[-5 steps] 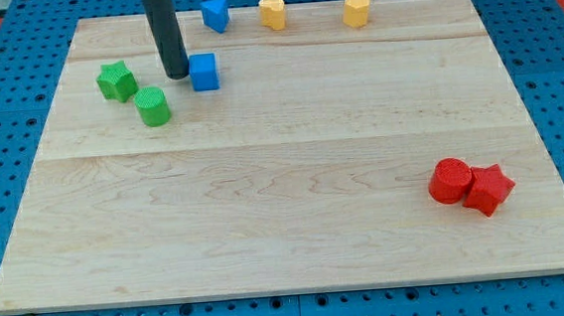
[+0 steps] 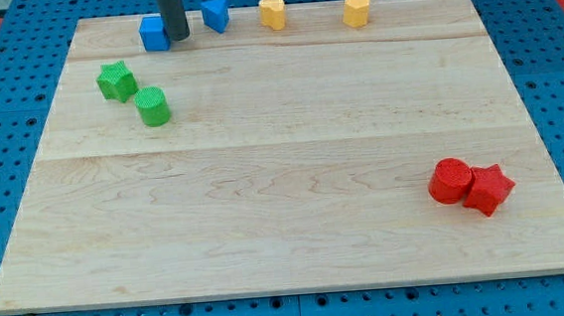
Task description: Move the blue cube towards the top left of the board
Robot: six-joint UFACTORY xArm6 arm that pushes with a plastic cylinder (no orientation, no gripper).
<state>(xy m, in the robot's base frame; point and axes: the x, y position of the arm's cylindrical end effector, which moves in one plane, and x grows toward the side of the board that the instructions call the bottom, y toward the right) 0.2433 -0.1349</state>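
Note:
The blue cube (image 2: 154, 33) sits near the top edge of the wooden board (image 2: 283, 178), left of the middle. My tip (image 2: 177, 36) stands right against the cube's right side, between it and a second blue block (image 2: 215, 13) of angular shape farther right.
A green star (image 2: 115, 81) and a green cylinder (image 2: 152, 106) lie below the cube at the left. Two yellow blocks (image 2: 272, 12) (image 2: 356, 9) sit along the top edge. A red cylinder (image 2: 450, 181) and a red star (image 2: 489, 189) touch at the lower right.
The blue cube has moved up and to the left, from beside the green blocks to the top edge. My tip has moved up and now stands on the cube's right instead of its left.

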